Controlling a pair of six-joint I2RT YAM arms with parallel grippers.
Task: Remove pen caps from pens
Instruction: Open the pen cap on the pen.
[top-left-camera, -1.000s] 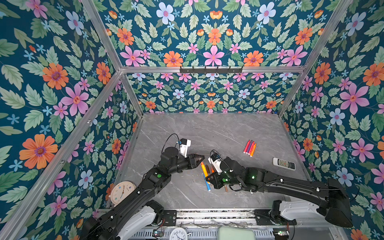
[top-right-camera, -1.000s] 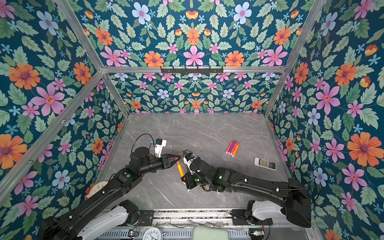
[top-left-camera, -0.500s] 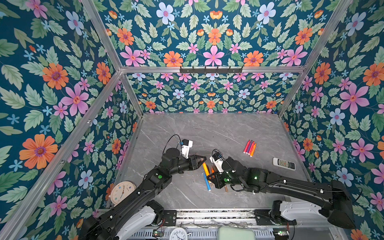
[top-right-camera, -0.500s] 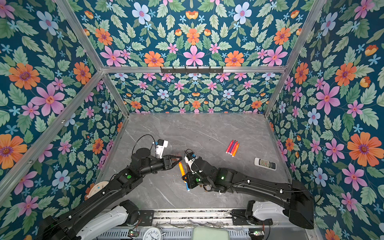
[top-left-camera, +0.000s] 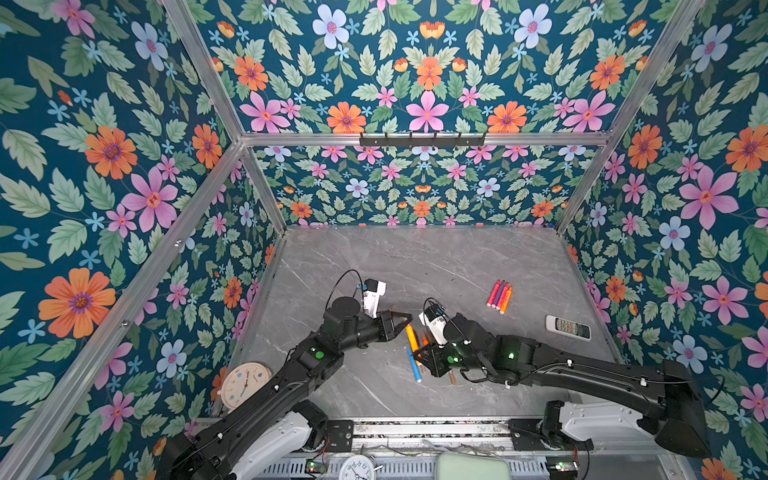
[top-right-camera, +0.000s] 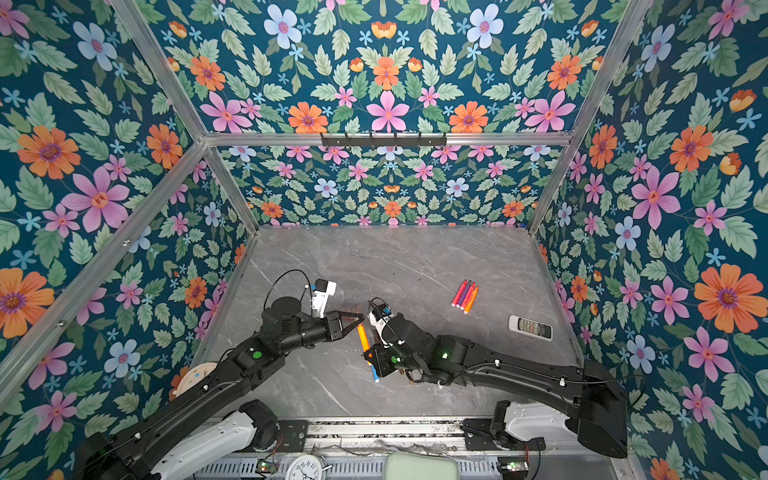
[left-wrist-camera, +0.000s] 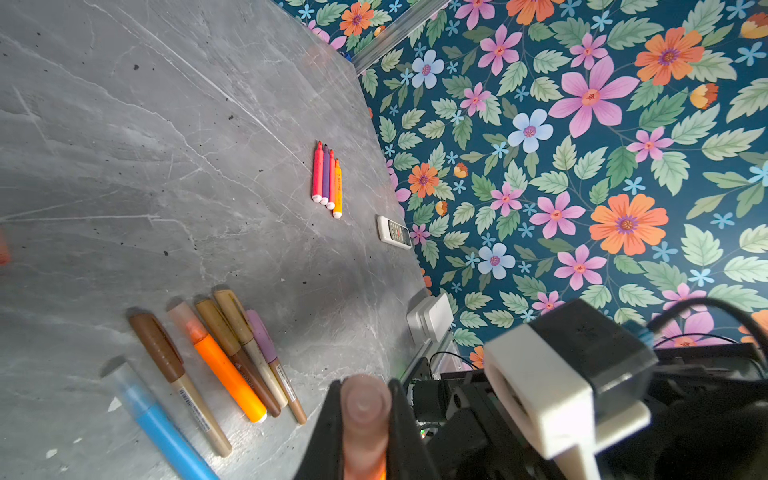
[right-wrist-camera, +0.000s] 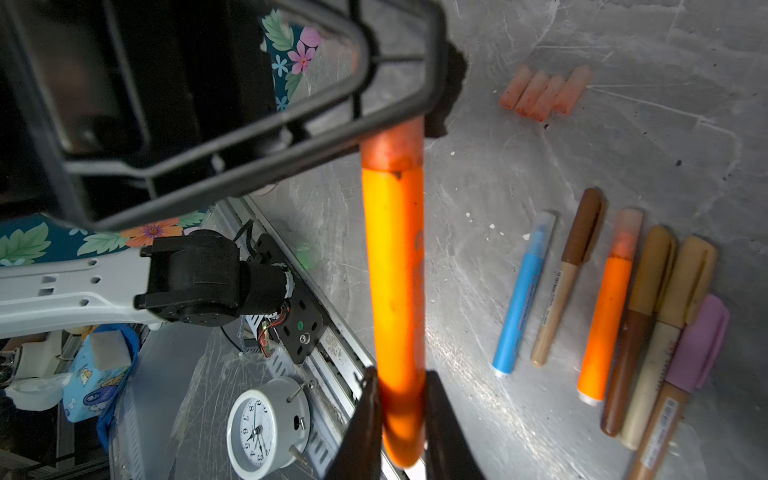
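— How is the pen (right-wrist-camera: 395, 270) being judged to handle?

— It is being read as light, stiff and smooth: a plastic barrel that is likely to slide under a straight pull. The cap (right-wrist-camera: 392, 143) is being read as thin, translucent and a little crushable, so a firm pinch rather than a hard one is being advised.

— Where is hold being taken?

— The barrel is being gripped near its tail end by the right fingers (right-wrist-camera: 361, 428), one pressed against each side. The cap is being pinched by the left fingers (left-wrist-camera: 328, 432), which are closed across its width. Its rounded end is showing between them in the left wrist view.

— And where is the pen being kept?

— It is being held clear of the desk (right-wrist-camera: 623, 166), spanning the gap between the two arms. A row of capped pens (right-wrist-camera: 606, 316) is lying on the desk near by, and four loose caps (right-wrist-camera: 544, 93) are lying together farther off.

— Is the cap being seen as off?

— No gap is being shown at the seam, so it is being judged as seated.
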